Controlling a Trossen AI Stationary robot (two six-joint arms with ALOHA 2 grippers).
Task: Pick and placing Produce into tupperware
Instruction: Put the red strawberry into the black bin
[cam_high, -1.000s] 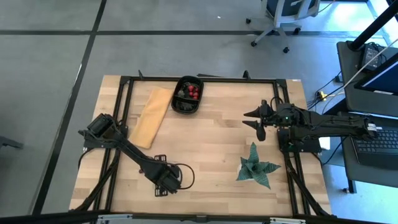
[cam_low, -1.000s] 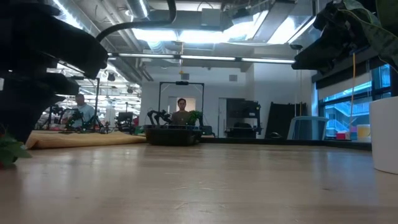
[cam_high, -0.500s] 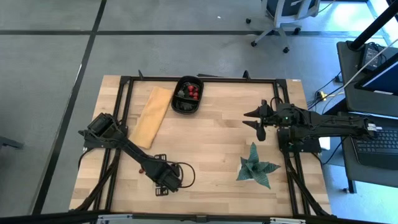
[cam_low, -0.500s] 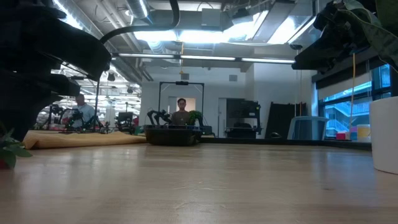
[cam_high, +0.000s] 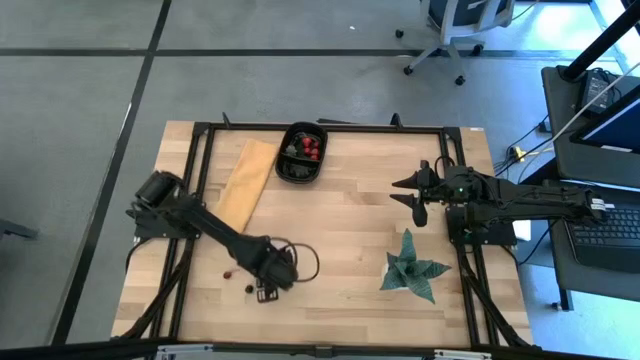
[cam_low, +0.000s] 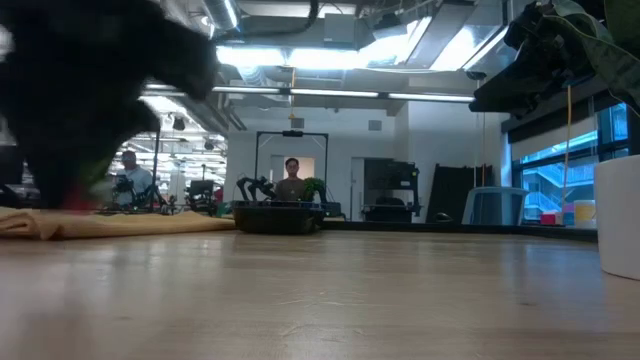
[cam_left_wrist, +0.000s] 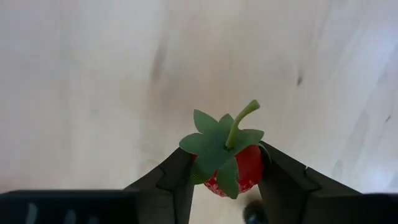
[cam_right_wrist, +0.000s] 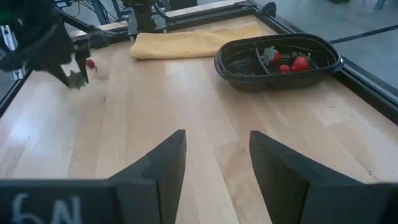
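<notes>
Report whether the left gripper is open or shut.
Shut on a strawberry: in the left wrist view, the left gripper has both fingers pressed against the fruit's sides.

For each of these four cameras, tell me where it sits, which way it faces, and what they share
High view: overhead, looking straight down on the table; both arms show, left gripper, right gripper.
Low view: at tabletop height, looking level across to the black tub and room; dark arm parts loom near.
Left wrist view: on the left arm, facing the wood; its jaws clamp a strawberry.
Right wrist view: on the right arm, looking across the table; open jaws in the foreground.
Shared: the right wrist and high views both show the tub and yellow cloth.
</notes>
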